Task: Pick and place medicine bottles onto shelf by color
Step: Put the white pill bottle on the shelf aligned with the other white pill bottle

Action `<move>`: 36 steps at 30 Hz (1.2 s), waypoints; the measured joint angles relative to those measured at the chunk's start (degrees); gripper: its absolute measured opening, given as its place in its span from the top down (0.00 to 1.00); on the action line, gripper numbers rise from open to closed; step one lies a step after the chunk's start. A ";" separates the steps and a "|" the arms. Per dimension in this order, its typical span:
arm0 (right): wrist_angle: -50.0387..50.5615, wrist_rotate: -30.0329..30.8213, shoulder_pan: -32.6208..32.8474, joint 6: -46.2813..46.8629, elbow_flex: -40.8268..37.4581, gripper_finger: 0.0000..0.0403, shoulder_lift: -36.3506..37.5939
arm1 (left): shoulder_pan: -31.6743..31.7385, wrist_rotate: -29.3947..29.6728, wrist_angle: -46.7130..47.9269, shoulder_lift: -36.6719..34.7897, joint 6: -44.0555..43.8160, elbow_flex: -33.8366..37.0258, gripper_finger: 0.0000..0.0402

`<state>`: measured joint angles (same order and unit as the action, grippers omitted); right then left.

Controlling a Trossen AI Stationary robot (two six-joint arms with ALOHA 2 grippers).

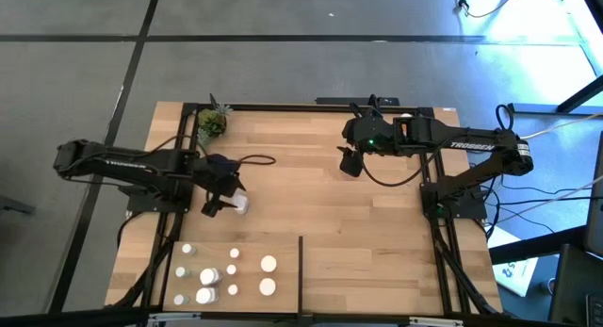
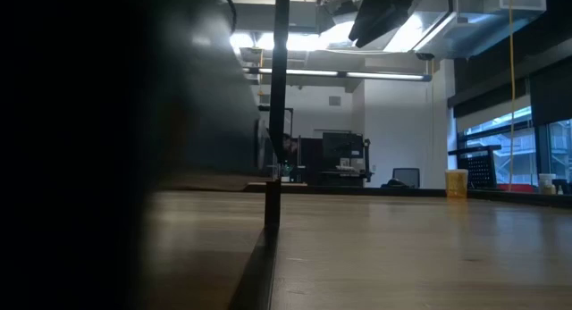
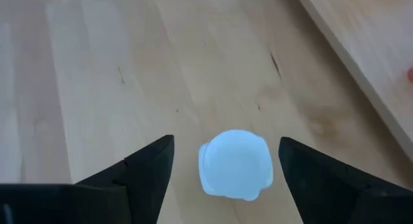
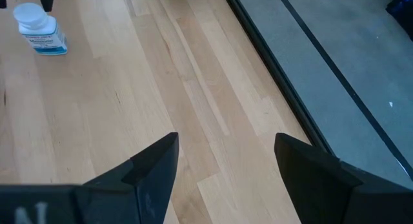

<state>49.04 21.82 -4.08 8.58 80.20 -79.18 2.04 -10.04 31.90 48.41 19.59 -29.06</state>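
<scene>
A white-capped medicine bottle (image 3: 235, 164) stands on its base on the light-wood table. It stands between the two fingers of my left gripper (image 3: 226, 179), which is open, with a gap on each side. In the high view this bottle (image 1: 241, 204) is at the tip of my left gripper (image 1: 224, 201), left of the table's middle. It also shows far off in the right wrist view (image 4: 40, 30). Several more white-capped bottles (image 1: 226, 274) stand on the shelf area at the near left, left of the thin black divider strip (image 1: 301, 270). My right gripper (image 1: 350, 163) hangs open and empty at the far right of middle.
A small green potted plant (image 1: 212, 124) stands at the far left corner. Black frame bars (image 1: 179, 204) run along the table's sides, and a black post (image 2: 277, 104) shows in the low view. Bare wood (image 1: 367, 242) lies between the divider and the right edge.
</scene>
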 joint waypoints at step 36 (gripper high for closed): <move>-3.10 -30.27 0.00 -22.97 0.00 0.36 -0.13 | -5.60 16.92 -1.36 -4.30 -43.55 -0.02 0.32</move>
<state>45.93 -8.45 -4.08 -14.39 80.20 -79.31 -3.55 6.87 30.55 44.12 -23.96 -29.08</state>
